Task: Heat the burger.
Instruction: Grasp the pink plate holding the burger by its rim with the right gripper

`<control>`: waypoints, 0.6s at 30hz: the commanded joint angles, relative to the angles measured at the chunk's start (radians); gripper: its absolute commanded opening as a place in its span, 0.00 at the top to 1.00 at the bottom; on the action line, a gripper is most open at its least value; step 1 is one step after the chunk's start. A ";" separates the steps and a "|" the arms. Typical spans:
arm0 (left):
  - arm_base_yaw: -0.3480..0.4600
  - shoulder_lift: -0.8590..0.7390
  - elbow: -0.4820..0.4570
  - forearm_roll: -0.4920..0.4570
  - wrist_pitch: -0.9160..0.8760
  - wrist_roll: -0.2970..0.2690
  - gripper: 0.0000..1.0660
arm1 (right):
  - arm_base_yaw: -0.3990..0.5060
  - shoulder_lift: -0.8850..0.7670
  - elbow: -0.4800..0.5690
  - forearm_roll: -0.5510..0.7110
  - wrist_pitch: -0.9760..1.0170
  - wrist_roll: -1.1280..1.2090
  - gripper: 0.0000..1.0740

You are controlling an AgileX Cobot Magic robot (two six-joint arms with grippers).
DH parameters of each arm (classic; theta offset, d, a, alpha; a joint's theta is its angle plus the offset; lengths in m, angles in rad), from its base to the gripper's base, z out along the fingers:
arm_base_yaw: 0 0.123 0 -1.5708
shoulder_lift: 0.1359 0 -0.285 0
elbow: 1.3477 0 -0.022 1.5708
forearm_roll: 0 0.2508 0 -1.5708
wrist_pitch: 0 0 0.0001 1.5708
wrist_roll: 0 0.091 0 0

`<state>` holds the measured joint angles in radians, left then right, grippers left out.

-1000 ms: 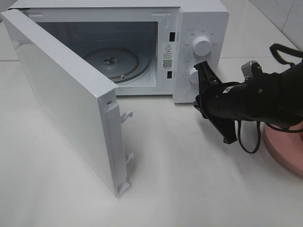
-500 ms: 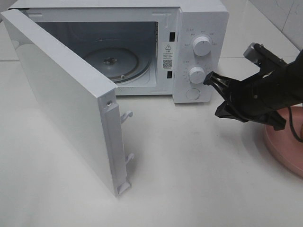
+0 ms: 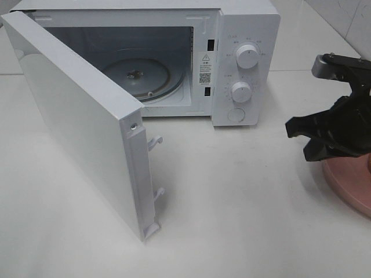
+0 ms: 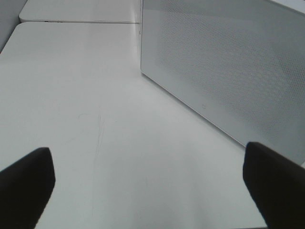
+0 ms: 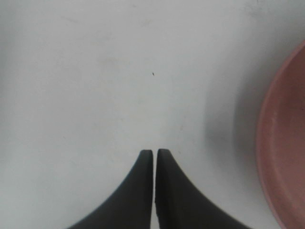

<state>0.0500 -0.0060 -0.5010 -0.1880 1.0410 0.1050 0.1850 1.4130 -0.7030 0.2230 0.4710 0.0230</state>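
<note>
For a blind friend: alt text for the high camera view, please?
A white microwave stands with its door swung wide open and its glass turntable bare. At right, the robot's black right hand, shut, is near a pink plate.

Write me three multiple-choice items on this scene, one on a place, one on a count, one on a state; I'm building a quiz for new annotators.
1. Where is the pink plate?
A. inside the microwave
B. on the table, right of the microwave
C. on top of the microwave

2. How many knobs does the microwave's panel carry?
A. two
B. one
C. four

3. The microwave's door is:
A. shut
B. taken off
C. swung open

Answers:
1 B, its pink rim lies on the table at the exterior view's right edge.
2 A, one knob sits above the other.
3 C, the cavity and turntable are exposed.
</note>
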 commanded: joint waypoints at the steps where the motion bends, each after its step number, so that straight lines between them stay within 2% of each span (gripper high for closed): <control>1: -0.001 -0.017 0.002 -0.004 -0.003 -0.005 0.06 | -0.007 -0.026 0.002 -0.098 0.090 -0.012 0.96; 6: -0.001 -0.017 0.002 -0.004 -0.003 -0.005 0.06 | -0.007 -0.027 0.002 -0.137 0.119 -0.010 0.91; 8: -0.001 -0.017 0.002 -0.004 -0.003 -0.005 0.06 | -0.007 -0.027 0.002 -0.142 0.108 -0.002 0.78; 9: -0.001 -0.017 0.002 -0.004 -0.003 -0.005 0.06 | -0.007 -0.027 0.002 -0.142 0.108 -0.002 0.78; 10: -0.001 -0.017 0.002 -0.004 -0.003 -0.005 0.06 | -0.007 -0.027 0.002 -0.142 0.105 0.000 0.64; 11: -0.001 -0.017 0.002 -0.004 -0.003 -0.005 0.06 | -0.007 -0.027 0.002 -0.142 0.104 0.000 0.54; 12: -0.001 -0.017 0.002 -0.004 -0.003 -0.005 0.06 | -0.007 -0.027 0.002 -0.142 0.104 0.000 0.54; 13: -0.001 -0.017 0.002 -0.004 -0.003 -0.005 0.06 | -0.007 -0.027 0.002 -0.147 0.094 -0.001 0.32; 14: -0.001 -0.017 0.002 -0.004 -0.003 -0.005 0.06 | -0.007 -0.027 0.002 -0.149 0.089 -0.001 0.23; 15: -0.001 -0.017 0.002 -0.004 -0.003 -0.005 0.06 | -0.007 -0.027 0.002 -0.149 0.089 -0.001 0.23; 16: -0.001 -0.017 0.002 -0.004 -0.003 -0.005 0.06 | -0.007 -0.027 0.002 -0.154 0.088 -0.003 0.05; 18: -0.001 -0.017 0.002 -0.004 -0.003 -0.005 0.06 | -0.007 -0.027 0.002 -0.162 0.088 -0.001 0.04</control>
<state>0.0500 -0.0060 -0.5010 -0.1880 1.0410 0.1050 0.1850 1.3950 -0.7030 0.0720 0.5610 0.0250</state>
